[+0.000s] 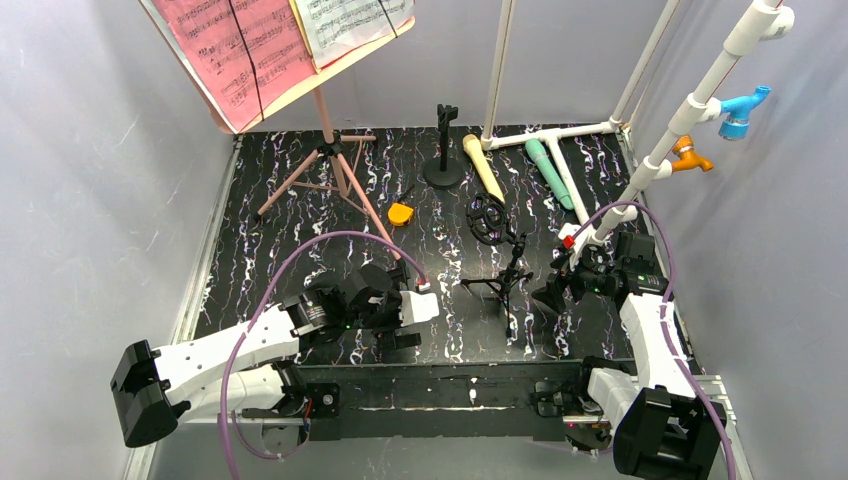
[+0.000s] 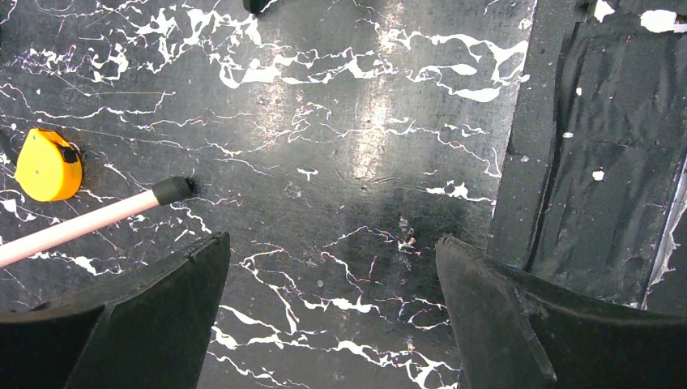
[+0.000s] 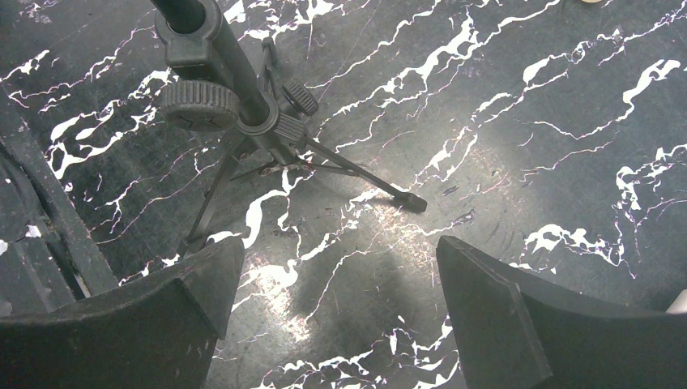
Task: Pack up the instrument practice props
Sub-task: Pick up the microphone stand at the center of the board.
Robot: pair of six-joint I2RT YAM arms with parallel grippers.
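L claw [image 1: 418, 318] is hanging low over the black marbled worktop [image 1: 270, 270], near-left, jaws standing wide, nothing btwn them. On its wrist cam a pink stand leg [image 2: 81, 227] w/ a black rubber tip is poking in from the left, and an orange tape measure [image 2: 47, 164] is sitting just beside it. R claw [image 1: 552, 296] is hovering near-right, also gaping wide & gripping nothing. Right in front of it a small black tripod [image 3: 267, 121] is standing on the worktop, clear of the claw. Far-left, the music board [image 1: 290, 97] is standing tilted on its pink legs, carrying a pink sheet [image 1: 230, 45] & a white sheet [image 1: 345, 20]. Beige mic [image 1: 484, 167] & teal mic [image 1: 549, 172] are lying at the back, apart, by the white pipe frame [image 1: 560, 132]. A black round-base mic stand [image 1: 443, 150] is standing just left of them.
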